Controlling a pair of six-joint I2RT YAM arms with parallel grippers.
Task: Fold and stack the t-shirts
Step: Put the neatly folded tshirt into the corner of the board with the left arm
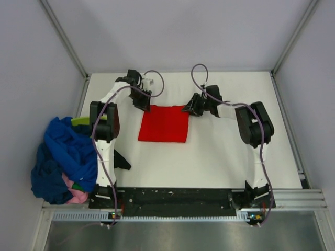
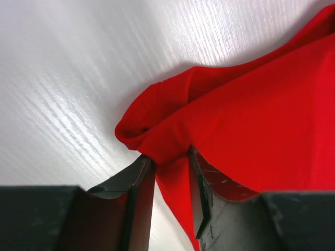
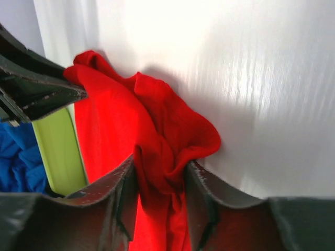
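Observation:
A bright red t-shirt (image 1: 164, 124) lies folded into a rectangle in the middle of the white table. My left gripper (image 1: 144, 104) is shut on its far left corner; the left wrist view shows red cloth (image 2: 220, 120) bunched between the fingers. My right gripper (image 1: 189, 109) is shut on the far right corner; the right wrist view shows a thick wad of red cloth (image 3: 167, 151) pinched between the fingers. No print shows on the shirt. A pile of other t-shirts (image 1: 63, 157), royal blue, navy, pink and lime-green, sits at the table's left edge.
The pile hangs partly over the left side of the table by the left arm's base (image 1: 104, 188). A black cloth (image 1: 121, 159) lies beside that arm. Grey walls and metal rails (image 1: 65, 39) enclose the table. The left gripper shows in the right wrist view (image 3: 31, 89).

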